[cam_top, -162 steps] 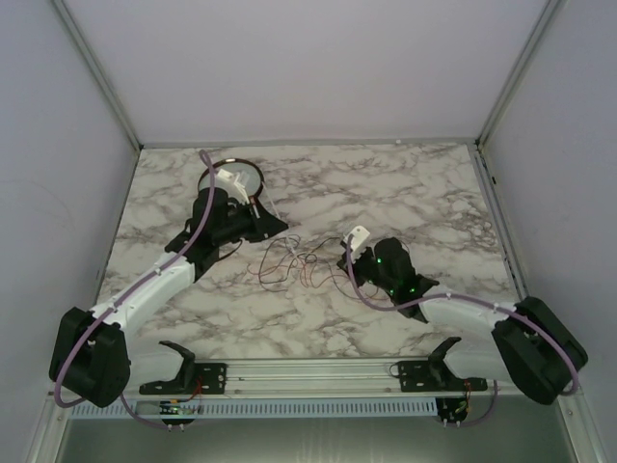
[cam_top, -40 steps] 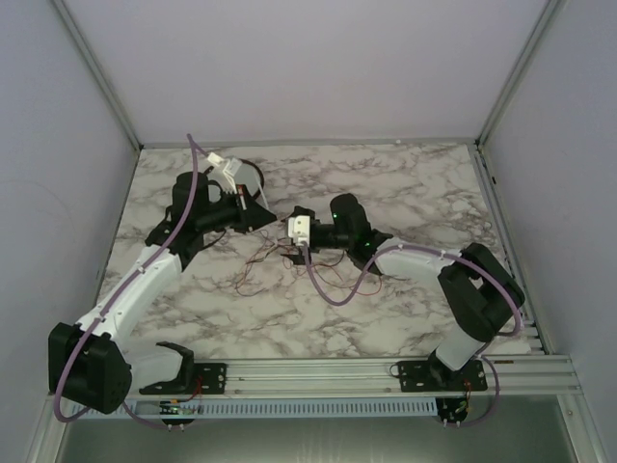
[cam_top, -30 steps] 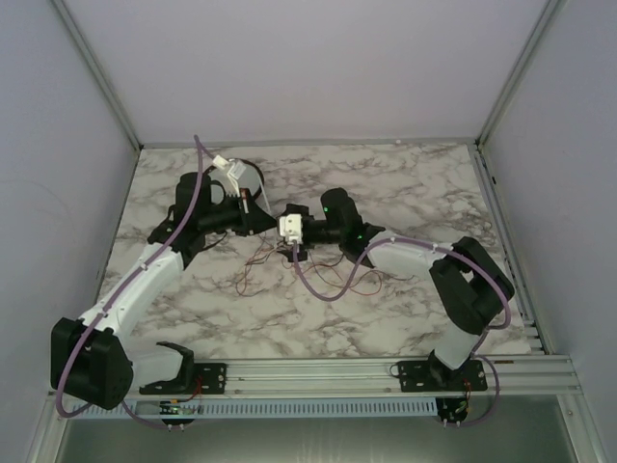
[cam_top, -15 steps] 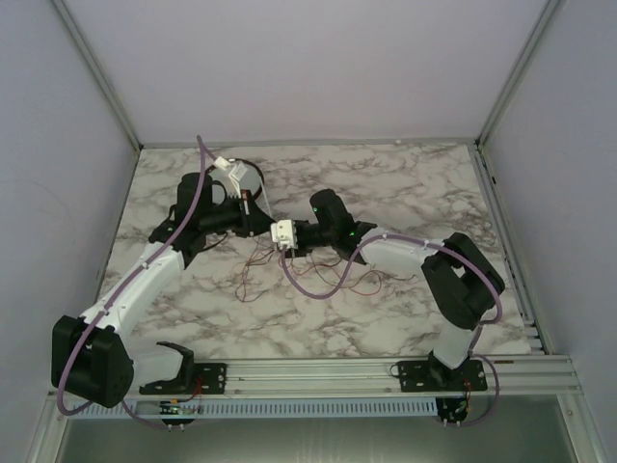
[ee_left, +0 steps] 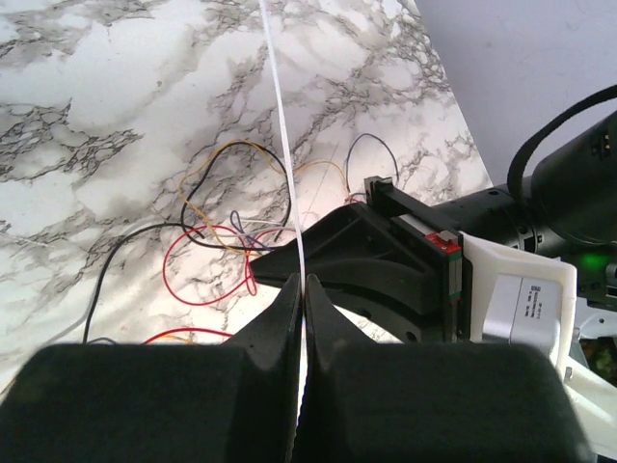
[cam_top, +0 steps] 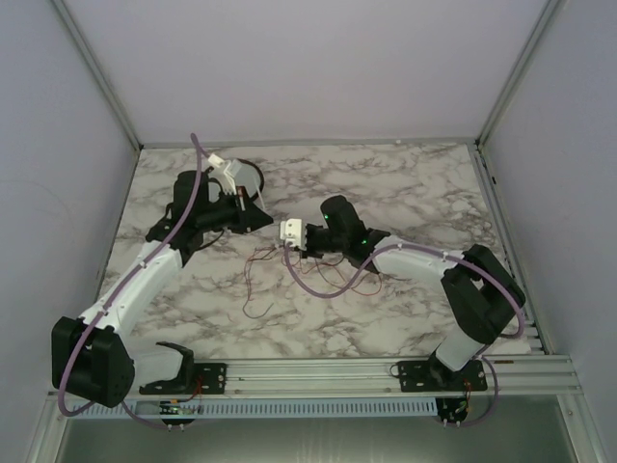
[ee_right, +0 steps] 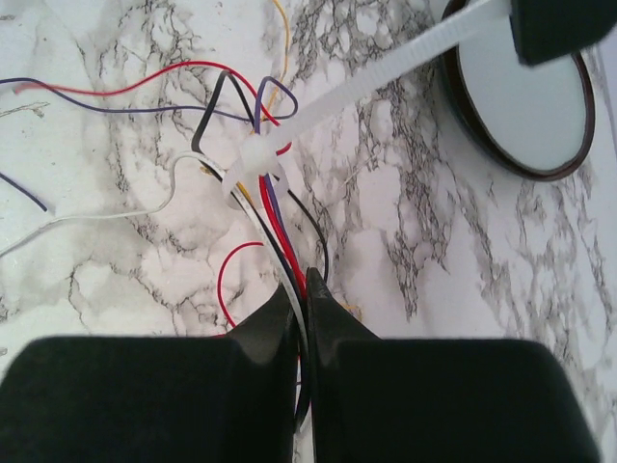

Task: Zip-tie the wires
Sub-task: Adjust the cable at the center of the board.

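Wires (ee_right: 277, 224): red, black and white strands, looped loose on table (cam_top: 415, 193) centre, between the arms. Left gripper (ee_left: 301, 285): fingers pressed together on zip tie (ee_right: 386, 75) tail, a grip clear only in left wrist view. Dish (ee_right: 521, 106): just behind left gripper. Right gripper (ee_right: 301, 289): fingers pinching gathered wires just below tie head. Tie loop round bundle seen only in right wrist view.

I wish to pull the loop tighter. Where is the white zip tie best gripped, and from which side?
Grip the zip tie by its flat free tail, beyond the square head, pads on the two broad faces. The tail runs straight from the wires toward the dish, so come from the dish side, as the left gripper does.
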Controlling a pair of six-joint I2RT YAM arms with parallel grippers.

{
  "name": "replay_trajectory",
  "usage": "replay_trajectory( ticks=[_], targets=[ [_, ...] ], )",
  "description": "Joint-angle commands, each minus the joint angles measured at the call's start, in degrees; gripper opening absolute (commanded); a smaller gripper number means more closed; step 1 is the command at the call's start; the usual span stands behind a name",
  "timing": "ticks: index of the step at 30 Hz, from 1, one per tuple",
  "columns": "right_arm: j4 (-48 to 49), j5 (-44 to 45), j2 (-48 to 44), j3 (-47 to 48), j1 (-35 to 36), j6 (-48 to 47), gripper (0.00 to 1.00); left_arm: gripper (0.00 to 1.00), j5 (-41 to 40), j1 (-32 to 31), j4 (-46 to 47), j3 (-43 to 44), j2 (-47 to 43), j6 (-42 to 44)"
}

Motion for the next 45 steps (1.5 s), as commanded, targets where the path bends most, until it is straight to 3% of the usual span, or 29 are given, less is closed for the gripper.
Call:
replay_trajectory(
  ticks=[1,30,45],
  targets=[
    [-0.2,2.5,-2.4,-1.1,0.6,4.1,0.00,0.00,-0.5,1.0,-1.1,2.5,-1.0,0.7],
    [5.5,11.9,-7.5,-7.0,-1.8,13.8,0.00,0.00,-0.4,5.0,-7.7,4.5,-4.6,3.6],
    [8.8,9.6,-6.4,-6.4,-2.0,17.6,0.00,0.00,1.0,5.6,-6.6,3.8,-4.8,3.3]
  ],
)
